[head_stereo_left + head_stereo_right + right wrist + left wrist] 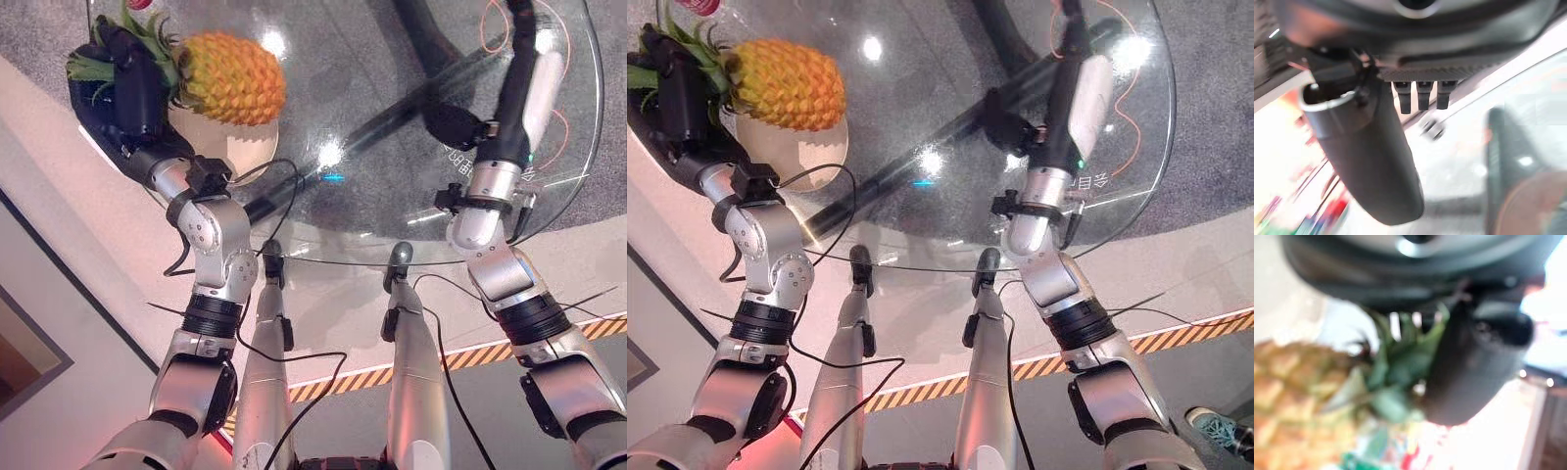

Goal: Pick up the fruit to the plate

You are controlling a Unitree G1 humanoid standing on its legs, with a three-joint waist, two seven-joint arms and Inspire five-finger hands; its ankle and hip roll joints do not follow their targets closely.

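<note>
The left hand [132, 83] is curled round the leafy crown of the pineapple [230, 76], whose body juts out beside the hand, above the pale plate [230, 145] on the glass table [392, 211]. The step in hand appears to be placement; the next move calls for lowering and letting go. The right hand [524, 93] lies well apart, fingers straight, grasping nothing.

A round glass table [392, 196] filled the upper frame. Striped hazard tape [470, 357] crossed the floor at lower right. A shoe [1223, 429] showed in the bottom-right corner.
</note>
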